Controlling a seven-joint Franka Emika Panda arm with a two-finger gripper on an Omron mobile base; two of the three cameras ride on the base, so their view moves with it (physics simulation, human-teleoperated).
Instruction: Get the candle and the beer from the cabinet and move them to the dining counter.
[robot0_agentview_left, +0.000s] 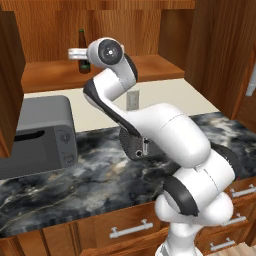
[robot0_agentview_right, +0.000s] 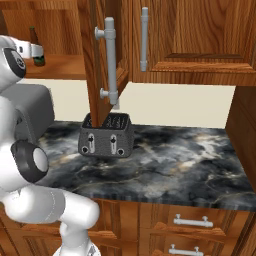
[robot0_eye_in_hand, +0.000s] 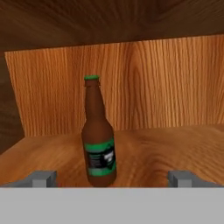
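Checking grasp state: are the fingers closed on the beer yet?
No. In the hand view the gripper is open, its fingertips wide apart with the beer standing upright on the cabinet shelf between them.

Nothing here can actually be read. The beer bottle (robot0_eye_in_hand: 99, 135), standing upright on the cabinet shelf (robot0_eye_in_hand: 157, 148) just ahead of the jaws and a little toward the left one, wears a green label (robot0_eye_in_hand: 101, 159) with a dark panel and some pale marks on it, but they are far too blurred to make out as letters or a brand. The toaster (robot0_agentview_right: 106, 135) and the microwave (robot0_agentview_left: 37, 135) on the marble worktop well below the jaws show only slots, knobs and a door, with no legible writing or numbers.
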